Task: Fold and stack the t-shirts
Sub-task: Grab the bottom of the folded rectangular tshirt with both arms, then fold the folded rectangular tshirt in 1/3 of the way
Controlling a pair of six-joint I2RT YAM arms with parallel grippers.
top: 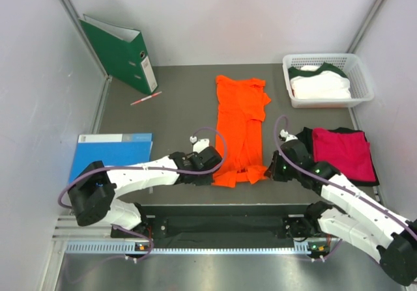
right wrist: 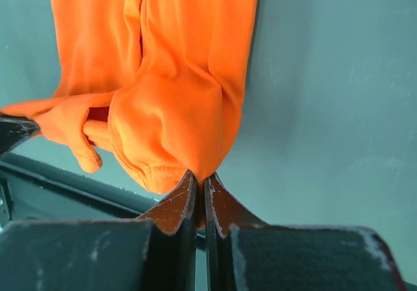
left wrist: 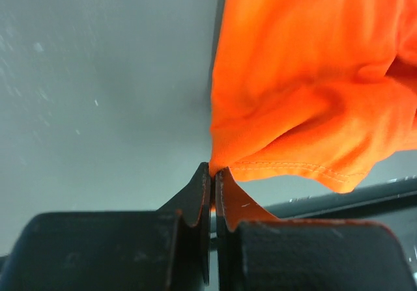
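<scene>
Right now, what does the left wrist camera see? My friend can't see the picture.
The left pincer is shut on the hem of the bright orange t-shirt, its two dark fingers meeting at bottom middle. The shirt bunches in folds across the upper right; bare grey table fills the left.

The black t-shirt (top: pixel 303 136) is being largely covered by the magenta t-shirt (top: pixel 343 153). The orange t-shirt (left wrist: pixel 306 89) is being cut off by both wrist views' top edges.
</scene>
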